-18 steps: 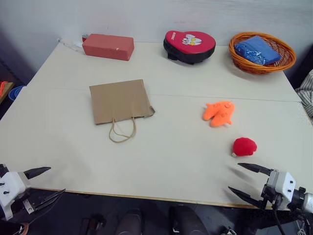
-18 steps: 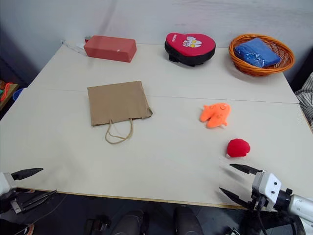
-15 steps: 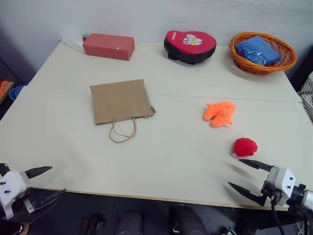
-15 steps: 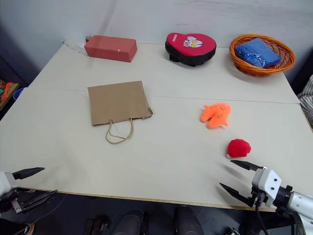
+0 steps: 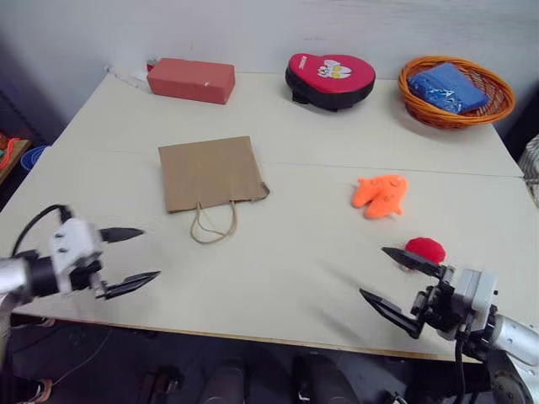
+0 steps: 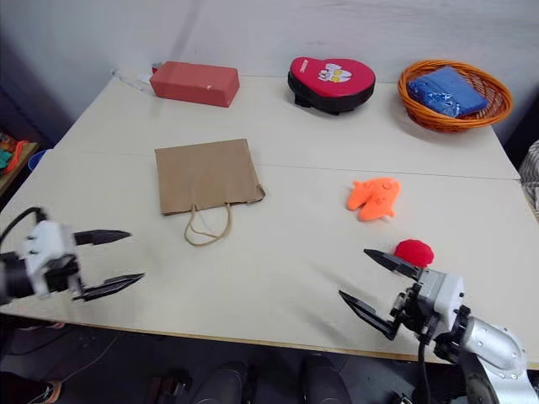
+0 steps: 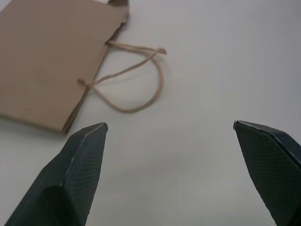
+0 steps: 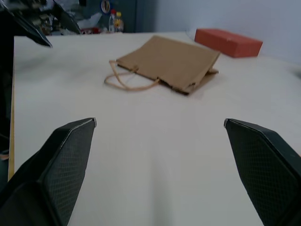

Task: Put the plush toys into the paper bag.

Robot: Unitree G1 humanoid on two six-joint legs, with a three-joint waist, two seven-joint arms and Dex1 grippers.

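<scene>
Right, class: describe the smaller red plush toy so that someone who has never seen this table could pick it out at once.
Start at the orange wicker basket in the far right corner of the pale table and come toward the near edge, past the orange animal-shaped plush toy. Just beyond it lies the small round fuzzy red plush toy. Unlike the red heart-shaped pad, it is fuzzy, ball-like and unprinted.

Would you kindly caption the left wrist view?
Open left gripper facing flat brown kraft paper bag on white table.

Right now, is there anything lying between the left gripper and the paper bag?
No. In the left wrist view only bare table lies between the left gripper, jaws open, and the paper bag; its cord handles point toward the gripper.
</scene>
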